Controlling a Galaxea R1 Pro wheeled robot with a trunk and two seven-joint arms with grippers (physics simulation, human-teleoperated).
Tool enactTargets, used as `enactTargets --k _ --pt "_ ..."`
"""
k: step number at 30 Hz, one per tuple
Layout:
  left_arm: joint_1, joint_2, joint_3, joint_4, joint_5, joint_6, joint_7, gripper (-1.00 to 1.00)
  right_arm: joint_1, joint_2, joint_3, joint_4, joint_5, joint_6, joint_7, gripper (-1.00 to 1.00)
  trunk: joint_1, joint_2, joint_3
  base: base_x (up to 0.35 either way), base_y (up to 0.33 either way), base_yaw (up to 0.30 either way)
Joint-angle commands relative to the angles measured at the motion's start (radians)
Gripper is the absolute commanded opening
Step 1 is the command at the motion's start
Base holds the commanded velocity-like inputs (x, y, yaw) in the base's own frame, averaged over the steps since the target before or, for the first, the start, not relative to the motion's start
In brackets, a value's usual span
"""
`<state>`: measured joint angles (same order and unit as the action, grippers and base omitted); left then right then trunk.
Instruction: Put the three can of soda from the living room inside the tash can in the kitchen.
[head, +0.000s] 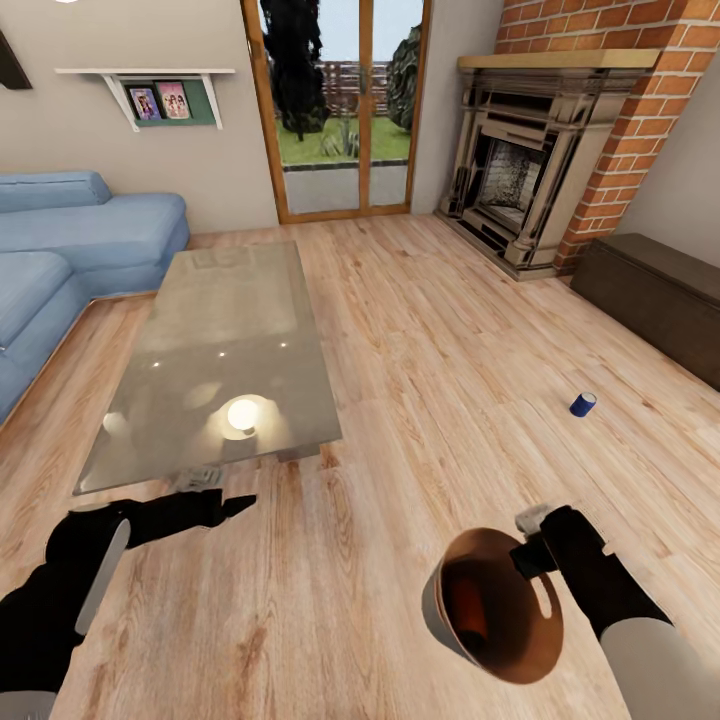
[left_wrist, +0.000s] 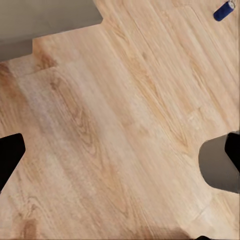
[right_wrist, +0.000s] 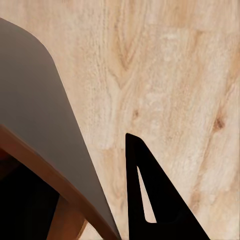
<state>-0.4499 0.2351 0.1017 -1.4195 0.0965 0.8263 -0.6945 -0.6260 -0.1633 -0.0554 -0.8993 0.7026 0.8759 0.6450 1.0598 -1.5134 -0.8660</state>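
right claw: clamped on the tash can rim, bin tipped sideways
left claw: empty, wide open
blue soda can: on the floor, near the dark bench

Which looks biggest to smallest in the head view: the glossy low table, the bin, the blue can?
1. Low table
2. Bin, though it is enlarged by nearness to the camera
3. Blue can, by far the smallest
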Motion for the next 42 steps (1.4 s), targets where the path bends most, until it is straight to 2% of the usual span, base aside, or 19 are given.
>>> enactTargets --k 1,8,12,16,19,20,42 --pt "-0.006 -0.006 0.0 0.006 0.0 -0.006 0.006 1.0 0.006 0.006 0.0 -0.006 -0.005 -0.006 0.007 -1.0 0.0 0.0 0.0 0.0 0.0 0.0" --pt "-0.046 -0.045 0.004 0.045 -0.006 -0.045 0.045 1.0 0.037 0.045 -0.006 -0.045 0.026 -0.076 0.015 -1.0 0.0 0.0 0.0 0.0 0.0 0.0" --pt "-0.023 -0.068 0.015 0.068 -0.029 -0.067 0.022 1.0 0.014 0.068 -0.03 -0.045 0.044 -0.084 -0.015 -1.0 0.0 0.0 0.0 0.0 0.0 0.0" --pt "-0.001 -0.091 0.017 0.091 -0.053 -0.053 0.0 1.0 -0.008 0.09 -0.053 -0.024 0.078 -0.1 -0.025 -1.0 0.0 0.0 0.0 0.0 0.0 0.0" --pt "0.016 -0.092 0.019 0.108 -0.071 -0.047 -0.017 1.0 -0.025 0.099 -0.07 -0.008 0.091 -0.106 -0.029 -1.0 0.0 0.0 0.0 0.0 0.0 0.0" --pt "0.174 -0.091 0.019 0.166 -0.076 -0.046 -0.114 1.0 -0.102 0.099 -0.177 0.003 -0.224 -0.108 -0.03 -1.0 0.0 0.0 0.0 0.0 0.0 0.0" --pt "0.182 -0.092 0.019 0.162 -0.08 -0.047 -0.116 1.0 -0.106 0.105 -0.178 0.005 -0.222 -0.12 -0.03 -1.0 0.0 0.0 0.0 0.0 0.0 0.0"
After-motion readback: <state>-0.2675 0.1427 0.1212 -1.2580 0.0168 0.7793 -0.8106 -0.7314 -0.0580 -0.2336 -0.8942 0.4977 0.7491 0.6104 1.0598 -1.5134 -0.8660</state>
